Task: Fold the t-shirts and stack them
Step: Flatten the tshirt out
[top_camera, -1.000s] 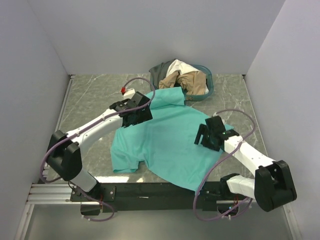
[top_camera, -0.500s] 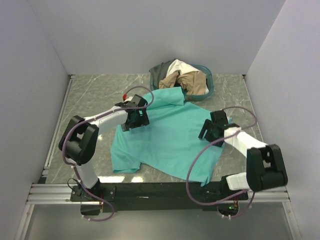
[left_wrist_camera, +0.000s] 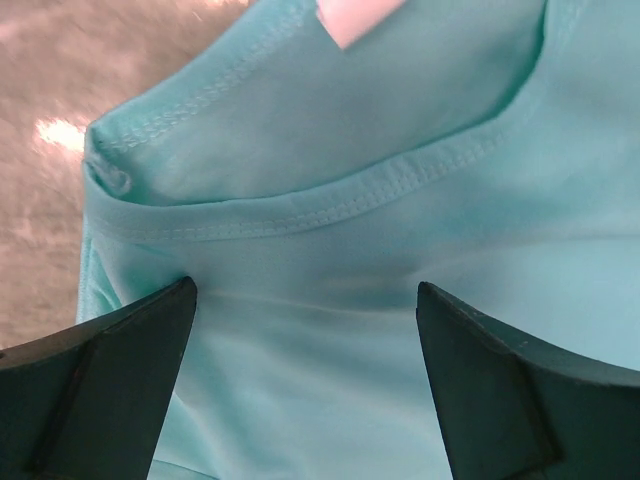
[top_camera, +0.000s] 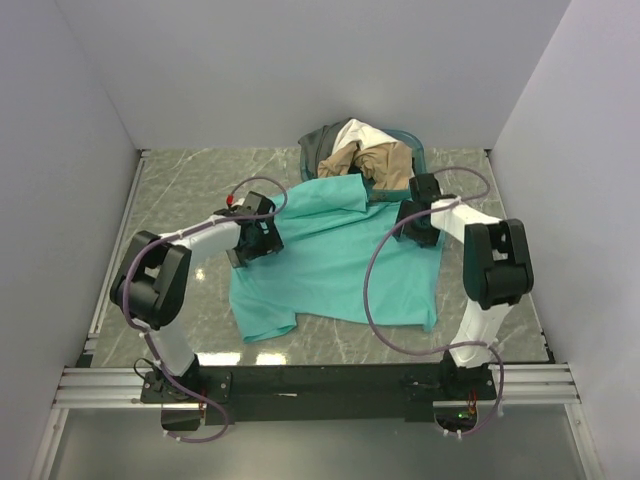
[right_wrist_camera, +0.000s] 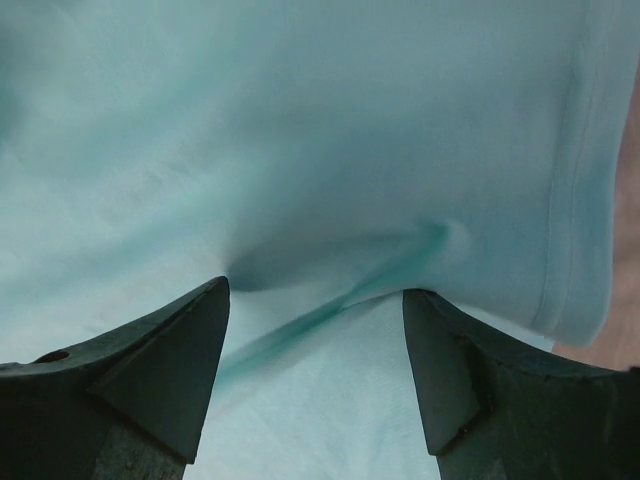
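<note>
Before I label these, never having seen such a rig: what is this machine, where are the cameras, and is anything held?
Two robot arms work over a grey marbled table. One picture looks down from above; the other two come from cameras on each wrist. A teal-green cloth t-shirt lies spread out; cream, tan and dark grey shirts are heaped in an oval teal-blue plastic basket. The left gripper and right gripper stand open over the teal shirt. Nothing is held.
</note>
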`<action>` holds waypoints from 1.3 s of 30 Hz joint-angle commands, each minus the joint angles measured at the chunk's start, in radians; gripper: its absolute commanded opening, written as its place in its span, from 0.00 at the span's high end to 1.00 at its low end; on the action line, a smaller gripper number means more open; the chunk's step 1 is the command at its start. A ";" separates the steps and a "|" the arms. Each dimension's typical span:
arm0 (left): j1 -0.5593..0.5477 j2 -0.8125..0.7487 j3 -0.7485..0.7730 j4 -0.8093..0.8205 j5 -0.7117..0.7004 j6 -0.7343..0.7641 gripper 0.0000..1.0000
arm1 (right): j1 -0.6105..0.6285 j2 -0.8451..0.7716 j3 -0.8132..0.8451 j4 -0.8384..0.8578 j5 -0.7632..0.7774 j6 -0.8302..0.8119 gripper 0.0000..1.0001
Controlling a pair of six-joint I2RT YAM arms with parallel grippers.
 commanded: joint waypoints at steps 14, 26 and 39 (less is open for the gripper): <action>0.041 -0.074 0.122 -0.098 -0.006 -0.008 0.01 | 0.008 -0.215 0.024 -0.033 0.065 -0.033 0.23; -0.025 -0.590 -0.306 -0.402 -0.037 -0.318 0.01 | -0.001 -0.879 -0.403 0.014 0.226 0.199 0.12; -0.123 -0.736 -0.590 -0.267 0.143 -0.456 0.07 | -0.008 -1.148 -0.557 -0.029 0.303 0.352 0.00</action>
